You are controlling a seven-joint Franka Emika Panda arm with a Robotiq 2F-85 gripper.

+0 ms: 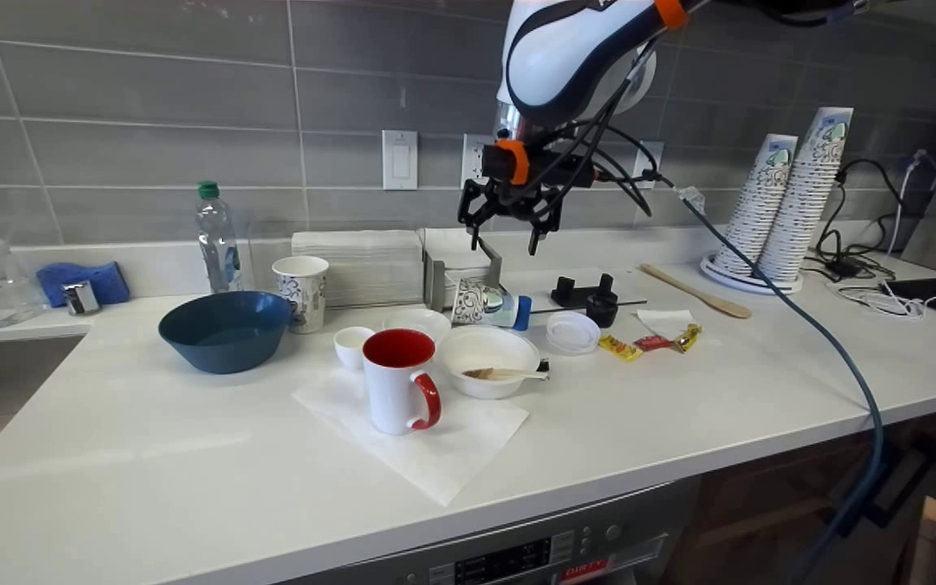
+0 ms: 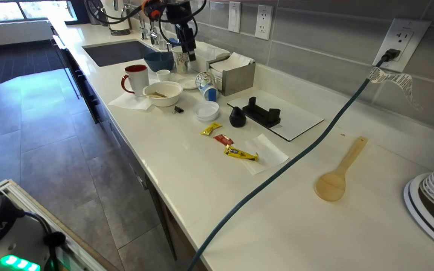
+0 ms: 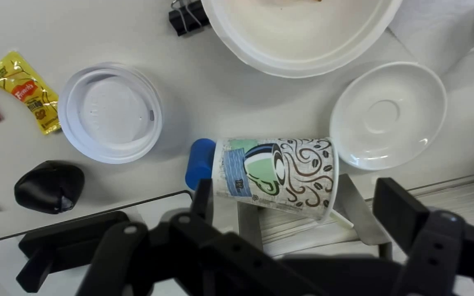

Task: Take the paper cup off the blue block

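The paper cup [image 3: 276, 176] lay on its side, its base up against the blue block [image 3: 200, 162]; whether it rested on the block or merely touched it, I could not tell. By that lie, nothing of the task looked done: the grasp, the lift clear and the setting aside were all left. The tool [image 1: 504, 244] hung above, spread wide and holding nothing. The wrist view gave the cup's printed drawing, a white saucer [image 3: 388, 116] just beside its mouth and the steel napkin holder [image 3: 362, 213] partly masked by the cup, but not the tool's height over them, which both exterior views showed. Those also took in the red-and-white mug [image 1: 387, 398] and dark-blue bowl [image 1: 224, 345] farther along the worktop [image 1: 639, 406], while the robot's green lights [image 2: 20, 263] appeared in an exterior view alone.
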